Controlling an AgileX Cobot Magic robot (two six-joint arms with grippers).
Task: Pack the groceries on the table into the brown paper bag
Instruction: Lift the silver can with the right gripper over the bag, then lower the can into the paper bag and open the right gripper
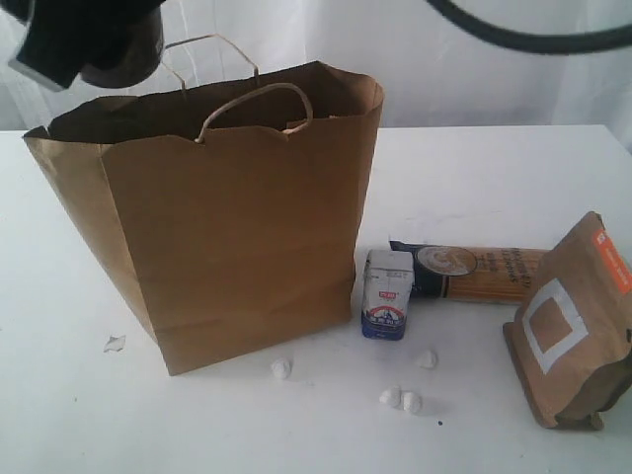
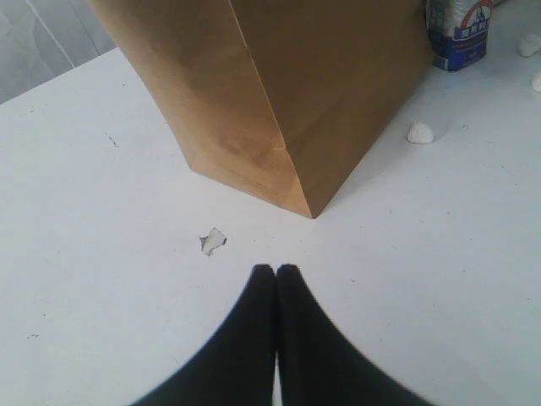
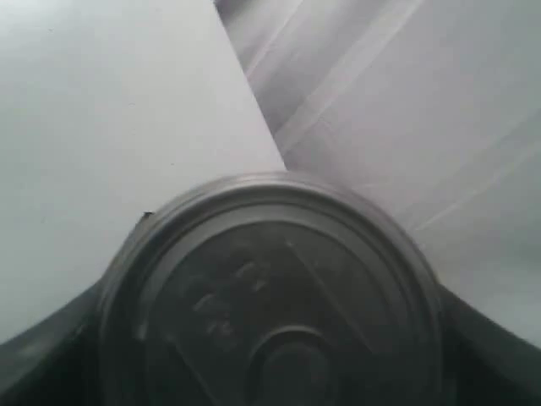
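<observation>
The brown paper bag (image 1: 237, 217) stands open on the white table (image 1: 474, 168). To its right are a small white-blue carton (image 1: 387, 294), a dark-blue spaghetti packet (image 1: 474, 272) lying behind it, and a brown pouch with an orange label (image 1: 578, 326). My left gripper (image 2: 275, 271) is shut and empty, well above the table, some way in front of the bag (image 2: 287, 93). My right gripper (image 3: 270, 355) grips the pull-tab can (image 3: 270, 288), whose lid fills its view, with dark fingers (image 3: 51, 355) on either side.
Small white crumbs (image 1: 400, 399) lie in front of the carton and bag. A torn paper scrap (image 2: 212, 241) lies by the bag's corner. A dark arm part (image 1: 89, 39) hangs above the bag's rear left; a cable (image 1: 533, 39) arcs across the top right.
</observation>
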